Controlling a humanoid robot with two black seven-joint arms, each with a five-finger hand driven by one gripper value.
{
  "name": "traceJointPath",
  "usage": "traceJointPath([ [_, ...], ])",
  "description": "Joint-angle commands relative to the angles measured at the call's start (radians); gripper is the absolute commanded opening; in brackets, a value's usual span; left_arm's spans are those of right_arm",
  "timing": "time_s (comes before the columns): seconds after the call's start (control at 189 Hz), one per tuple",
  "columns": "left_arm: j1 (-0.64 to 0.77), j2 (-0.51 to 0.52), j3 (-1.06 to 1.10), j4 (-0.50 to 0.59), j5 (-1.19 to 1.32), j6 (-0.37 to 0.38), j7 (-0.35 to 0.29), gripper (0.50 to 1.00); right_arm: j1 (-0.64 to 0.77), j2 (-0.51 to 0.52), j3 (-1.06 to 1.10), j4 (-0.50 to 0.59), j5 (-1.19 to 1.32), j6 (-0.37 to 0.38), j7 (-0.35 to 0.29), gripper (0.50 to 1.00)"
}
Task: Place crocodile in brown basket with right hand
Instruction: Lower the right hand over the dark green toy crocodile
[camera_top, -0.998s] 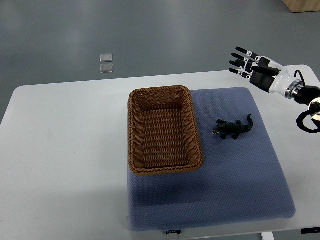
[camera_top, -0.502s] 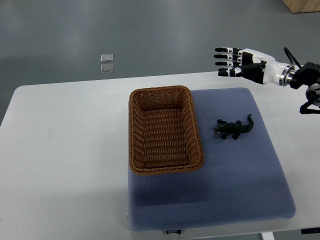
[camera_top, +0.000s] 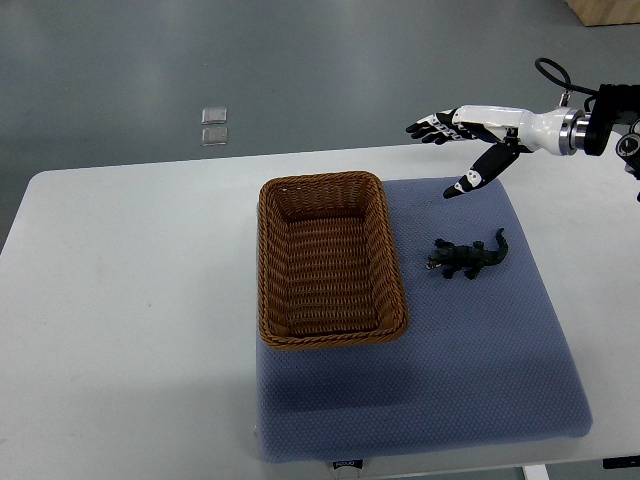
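- On the blue mat (camera_top: 480, 370) that covers the right part of the white desk (camera_top: 130, 300), the dark crocodile (camera_top: 464, 257) lies flat, its tail curling up to the right and its head pointing left toward the basket; its colour is so dark that the legs and jaws are hard to make out
- Just left of the crocodile, apart from it, stands the brown basket (camera_top: 330, 258), a woven rectangular one with nothing visible inside; its left edge sits about on the mat's left border
- Above the mat's far right corner the right robot hand (camera_top: 462, 140) hangs in the air, well apart from the crocodile and higher in the picture; its fingers (camera_top: 430, 127) are stretched out to the left and the thumb (camera_top: 478, 174) points down toward the mat, so the hand is wide open and holds nothing
- Its white forearm and dark wrist joint (camera_top: 590, 128) run off the right edge, with a black cable looping above; the rest of the arm is cut off
- Beyond the desk, on the grey floor, two small pale squares (camera_top: 212, 126) lie one behind the other; what they are cannot be told
- At the top right corner a bit of something tan (camera_top: 605, 10) is cut off by the frame
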Motion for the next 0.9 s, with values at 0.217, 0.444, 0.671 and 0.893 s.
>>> traceJointPath([
  [0.217,0.000,0.000,0.000,0.000,0.000,0.001,0.000,1.000,0.061,-0.074,-0.235,0.194,-0.173,-0.033,0.074,0.932],
  [0.444,0.000,0.000,0.000,0.000,0.000,0.001,0.000,1.000,0.061,-0.095,-0.362,0.223,-0.281,-0.204,0.085,0.932],
  [0.671,0.000,0.000,0.000,0.000,0.000,0.001,0.000,1.000,0.056,-0.098,-0.465,0.209,-0.319,-0.375,0.085,0.930],
  [0.893,0.000,0.000,0.000,0.000,0.000,0.001,0.000,1.000,0.051,-0.098,-0.549,0.182,-0.361,-0.482,0.082,0.930],
])
